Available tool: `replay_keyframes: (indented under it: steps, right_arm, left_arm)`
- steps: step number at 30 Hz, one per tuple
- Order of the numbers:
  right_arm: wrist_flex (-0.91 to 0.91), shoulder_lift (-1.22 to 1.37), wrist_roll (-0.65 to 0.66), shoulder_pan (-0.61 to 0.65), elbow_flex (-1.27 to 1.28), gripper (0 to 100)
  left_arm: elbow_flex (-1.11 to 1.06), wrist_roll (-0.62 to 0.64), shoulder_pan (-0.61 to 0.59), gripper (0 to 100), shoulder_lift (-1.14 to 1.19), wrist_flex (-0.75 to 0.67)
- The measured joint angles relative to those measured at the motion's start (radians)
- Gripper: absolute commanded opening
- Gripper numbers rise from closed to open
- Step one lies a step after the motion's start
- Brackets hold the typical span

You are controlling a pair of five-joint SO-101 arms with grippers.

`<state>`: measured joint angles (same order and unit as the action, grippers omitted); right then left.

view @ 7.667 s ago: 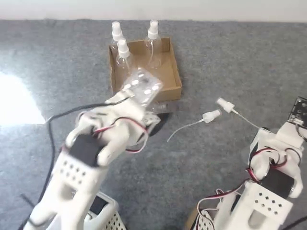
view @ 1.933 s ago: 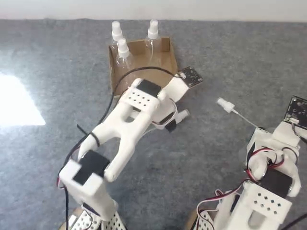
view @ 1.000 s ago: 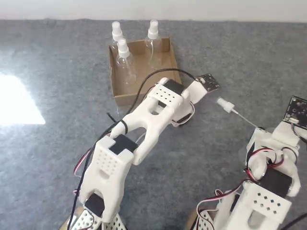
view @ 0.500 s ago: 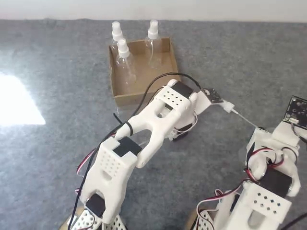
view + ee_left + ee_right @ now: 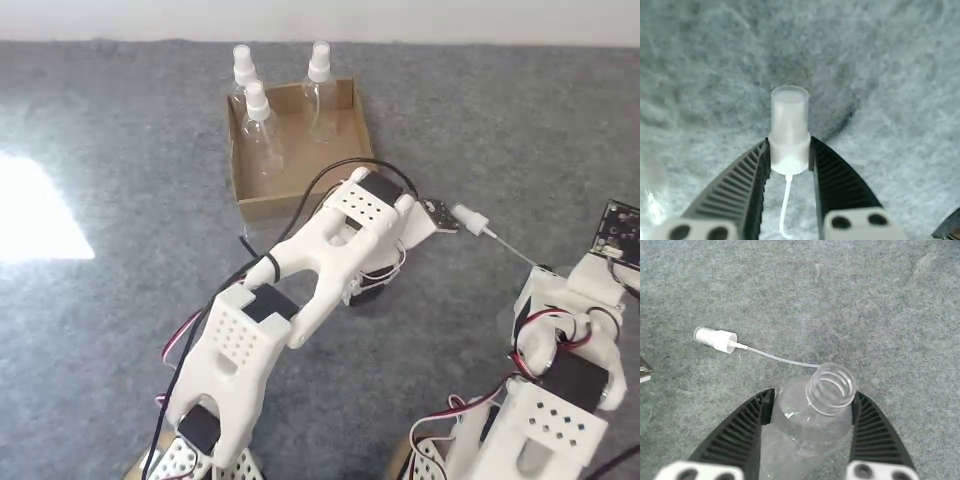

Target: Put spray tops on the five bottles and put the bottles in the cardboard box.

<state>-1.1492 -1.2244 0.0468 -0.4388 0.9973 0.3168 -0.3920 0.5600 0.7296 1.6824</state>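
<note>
My left gripper (image 5: 788, 145) is shut on a white spray top (image 5: 789, 120), whose thin tube hangs back between the fingers, just above the grey table. In the high view the left arm (image 5: 350, 225) stretches to the table's middle, in front of the cardboard box (image 5: 352, 150). My right gripper (image 5: 813, 395) is shut on a clear bottle (image 5: 807, 430) with an open threaded neck. A second spray top (image 5: 717, 338) lies on the table beyond that bottle, and its tube reaches toward the neck. Three capped bottles (image 5: 257, 108) stand at the box's back.
The loose spray top (image 5: 468, 217) lies just right of the left arm's wrist. The right arm (image 5: 570, 350) stays at the lower right corner. A cable (image 5: 300, 210) loops over the left arm near the box's front wall.
The left arm swung right from the box's front, took one of two loose spray tops off the table, and in the last half second drew back slightly. The right arm kept still.
</note>
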Motion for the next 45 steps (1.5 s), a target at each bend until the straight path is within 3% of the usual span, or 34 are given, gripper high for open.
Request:
replay_keyframes:
  steps: [8, 20, 33, 45]
  right_arm:
    - [0.000, 0.000, 0.000, 0.000, 0.000, 14.7]
    - [0.000, 0.000, 0.000, 0.000, 0.000, 14.7]
    - [0.000, 0.000, 0.000, 0.000, 0.000, 14.9]
    - [0.000, 0.000, 0.000, 0.132, 0.000, 14.8]
  left_arm:
    - [0.072, -0.003, -0.003, 1, 0.054, 0.034]
    - [0.084, 0.061, 0.006, 1, 0.020, 0.044]
    - [-0.258, 0.190, 0.049, 1, -0.473, 0.009]
    - [-0.603, 0.258, 0.049, 1, -0.818, -0.213]
